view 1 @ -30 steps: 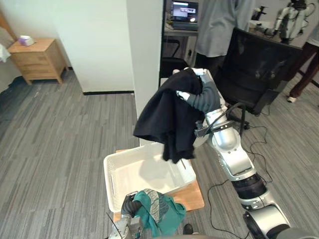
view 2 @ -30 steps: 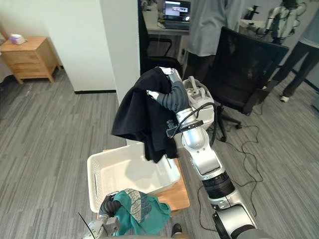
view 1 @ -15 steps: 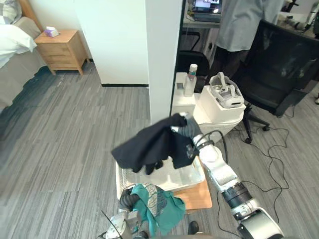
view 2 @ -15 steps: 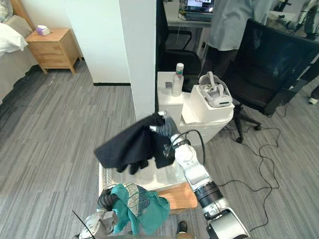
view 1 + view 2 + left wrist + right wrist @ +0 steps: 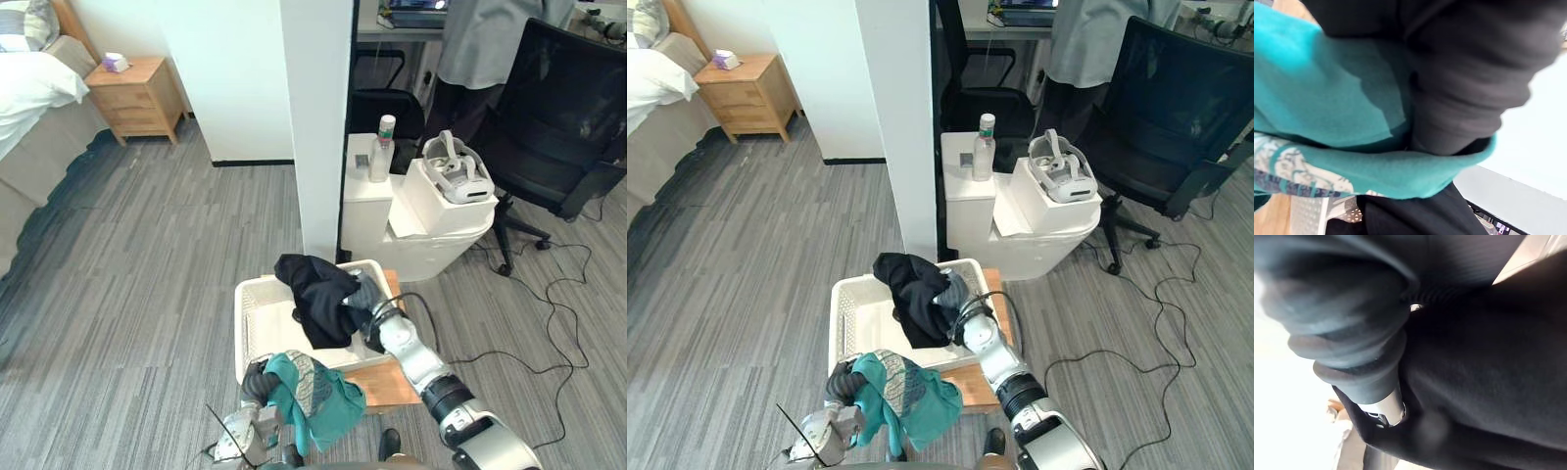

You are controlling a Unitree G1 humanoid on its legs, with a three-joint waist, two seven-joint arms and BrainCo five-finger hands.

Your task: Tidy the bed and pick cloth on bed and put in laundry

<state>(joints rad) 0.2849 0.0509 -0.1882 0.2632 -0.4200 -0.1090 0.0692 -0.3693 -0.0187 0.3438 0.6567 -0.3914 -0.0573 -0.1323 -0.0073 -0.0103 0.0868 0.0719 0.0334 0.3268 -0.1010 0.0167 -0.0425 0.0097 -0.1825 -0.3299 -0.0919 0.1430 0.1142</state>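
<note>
Okay, so the black cloth is being bunched up at the far right corner of the white laundry basket. It is partly lying inside the basket and partly being draped over the right robot hand, whose dark ribbed cover is poking out just beside the cloth. The fingers are being hidden by the fabric, but the cloth is still being gripped.

The basket is being carried by a low wooden board. At its near edge, a teal patterned cloth is being draped over the left robot hand. Its fingers are being covered too, but the teal cloth is being gripped there.

Behind the basket, a bottle and a white headset are being kept on white boxes. The bottle's label is too small to be read. A bed is being shown at far left.
</note>
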